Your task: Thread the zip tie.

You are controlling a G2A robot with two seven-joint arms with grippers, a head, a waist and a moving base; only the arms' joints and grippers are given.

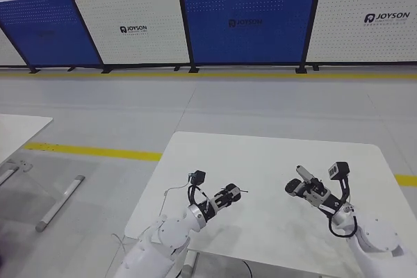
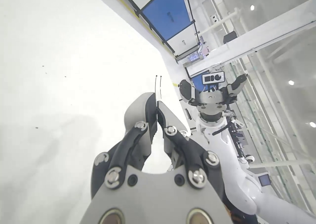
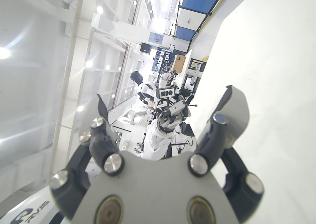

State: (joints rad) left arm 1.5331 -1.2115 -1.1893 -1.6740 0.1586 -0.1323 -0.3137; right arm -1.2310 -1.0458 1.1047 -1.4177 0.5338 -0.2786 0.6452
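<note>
The left fingers (image 2: 140,109) are clamped together on the zip tie (image 2: 158,86). Two thin black strands poke side by side past the tips; whether they are one folded tie or two cannot be told. The right fingers (image 3: 234,109) stand wide apart. From above, two arms hover over one white bench (image 1: 264,149), left at lower centre, right at lower right.

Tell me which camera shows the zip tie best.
The left wrist view: the zip tie sticks out of the shut left gripper as two thin black strands against the white table. The top view shows just a faint sliver at that gripper's tip; the right wrist view, a tiny far-off line.
</note>
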